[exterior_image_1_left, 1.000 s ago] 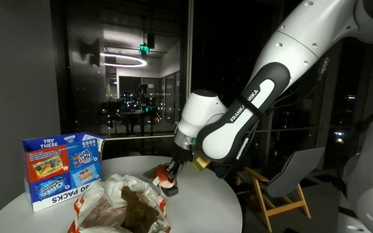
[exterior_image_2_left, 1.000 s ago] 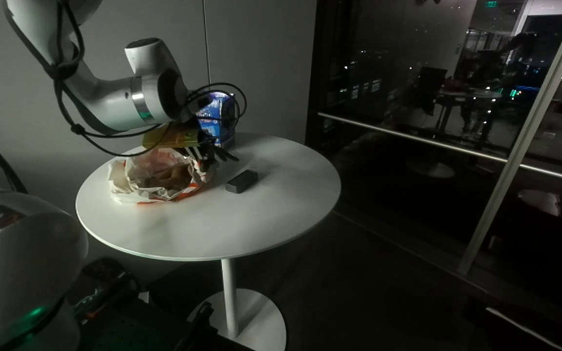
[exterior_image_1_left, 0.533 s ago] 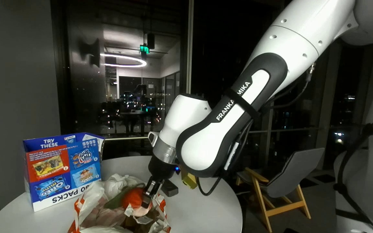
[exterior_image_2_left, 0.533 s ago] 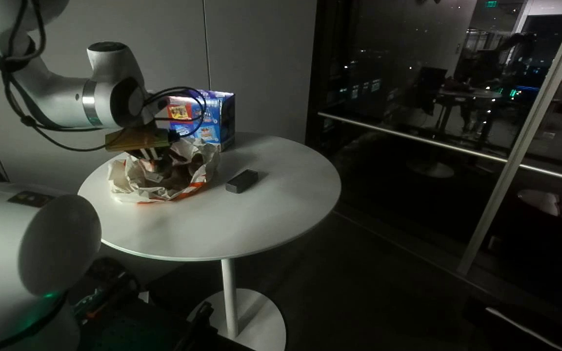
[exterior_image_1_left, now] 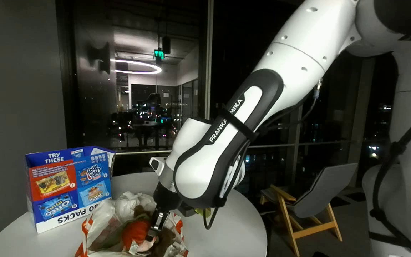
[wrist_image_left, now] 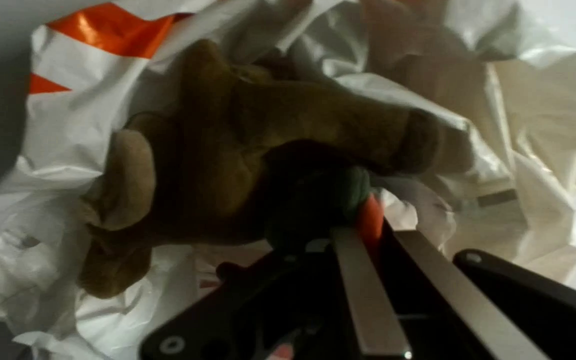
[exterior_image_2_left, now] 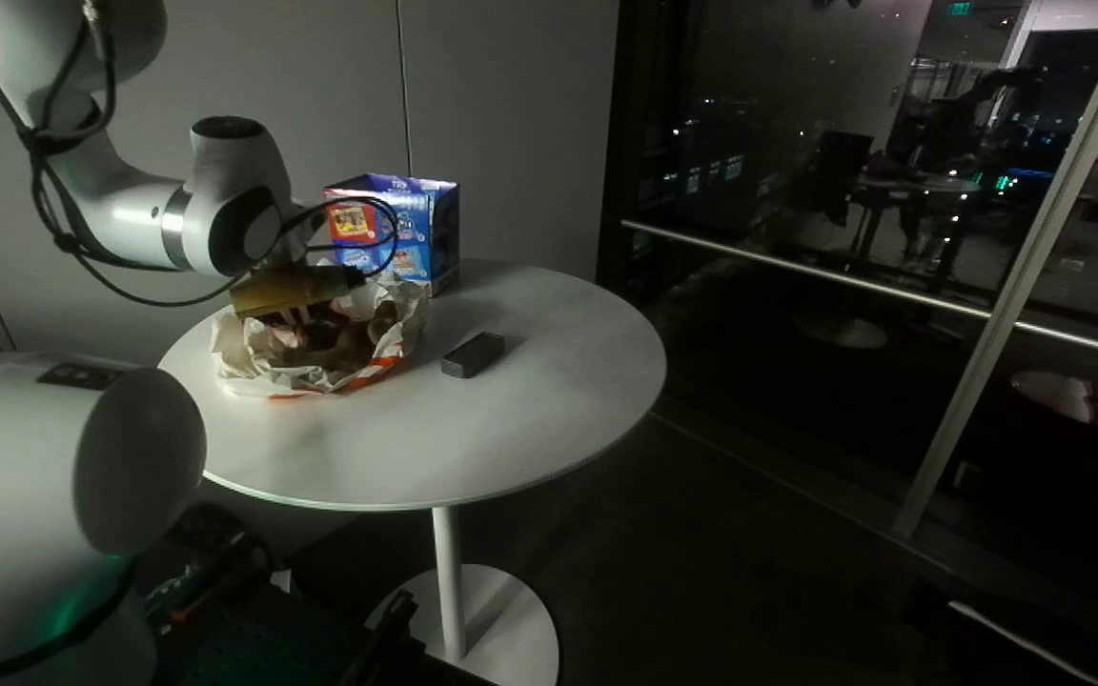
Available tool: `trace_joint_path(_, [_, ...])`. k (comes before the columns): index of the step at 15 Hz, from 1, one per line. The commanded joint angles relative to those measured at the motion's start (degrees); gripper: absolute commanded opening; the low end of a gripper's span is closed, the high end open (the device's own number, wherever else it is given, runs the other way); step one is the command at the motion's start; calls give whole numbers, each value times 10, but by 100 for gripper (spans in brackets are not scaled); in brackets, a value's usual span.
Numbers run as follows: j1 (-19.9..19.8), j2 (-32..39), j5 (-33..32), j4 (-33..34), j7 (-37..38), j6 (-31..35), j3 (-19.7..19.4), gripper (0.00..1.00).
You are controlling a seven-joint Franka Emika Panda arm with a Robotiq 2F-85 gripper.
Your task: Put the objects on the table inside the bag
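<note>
Wears glossy white shells (exterior_image_1_left: 309, 35), black trim (exterior_image_1_left: 274, 83) lettered FRANKA, looping dark cables (exterior_image_1_left: 397, 147), a yellow wrist block (exterior_image_2_left: 287, 291) and a black hand (wrist_image_left: 372, 237) with pale strips (wrist_image_left: 369, 300).

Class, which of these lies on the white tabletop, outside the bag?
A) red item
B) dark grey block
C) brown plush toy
B: in an exterior view the dark grey block lies on the white tabletop, apart from the bag.

The bag (wrist_image_left: 68, 117) looks like crinkled, shiny plastic, the brown toy (wrist_image_left: 223, 170) matt, plush cloth, the table (exterior_image_2_left: 530, 419) smooth, the chair frame (exterior_image_1_left: 283, 193) wooden.
</note>
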Motion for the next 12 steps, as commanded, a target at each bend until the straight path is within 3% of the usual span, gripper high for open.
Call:
trace_joint_path(1, [-14, 69, -49, 28, -20, 78, -22, 6])
trace_joint_path(2, [-18, 80, -44, 33, -30, 81, -17, 6])
trace_joint_path(5, [-78, 92, -1, 52, -83, 45, 69, 8])
trace_joint_path(6, [-94, 95, 10, 59, -93, 37, 90, 38])
trace_joint_path(8, [-111, 94, 15, 63, -107, 35, 104, 44])
trace_joint_path(10, [-84, 79, -24, 48, -77, 60, 56, 58])
trace_joint_path(11, [-112, 77, -107, 32, -14, 97, 65, 66])
trace_joint_path(12, [-43, 71, -89, 26, -33, 122, -14, 73])
